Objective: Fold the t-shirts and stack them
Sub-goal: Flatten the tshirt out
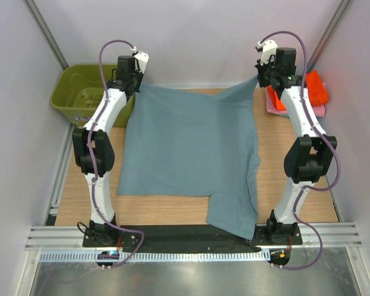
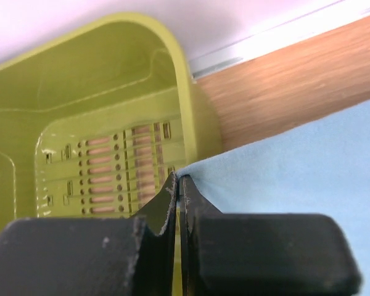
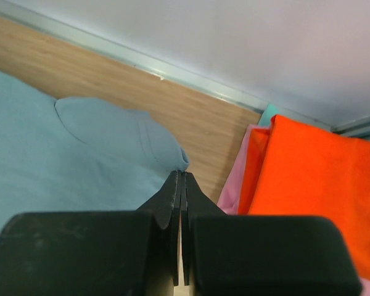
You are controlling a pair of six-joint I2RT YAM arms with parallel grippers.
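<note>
A large dusty blue-grey t-shirt [image 1: 185,142] lies spread over the wooden table, and one part hangs over the near edge at the right. My left gripper [image 1: 135,85] is shut on its far left corner; in the left wrist view the cloth [image 2: 296,160] comes out of the closed tips [image 2: 179,179]. My right gripper [image 1: 259,79] is shut on the far right corner, where the fabric [image 3: 49,148] bunches at the tips [image 3: 182,174]. At the far right lies a folded stack: an orange shirt [image 3: 320,185] on top, a pink one [image 3: 237,185] under it and a teal edge [image 3: 270,113] behind.
An olive-green plastic basket [image 1: 80,92] stands at the far left corner, just left of my left gripper, its slotted floor [image 2: 111,172] in the left wrist view. The folded stack [image 1: 314,89] sits beneath my right arm. White walls close in the back and sides.
</note>
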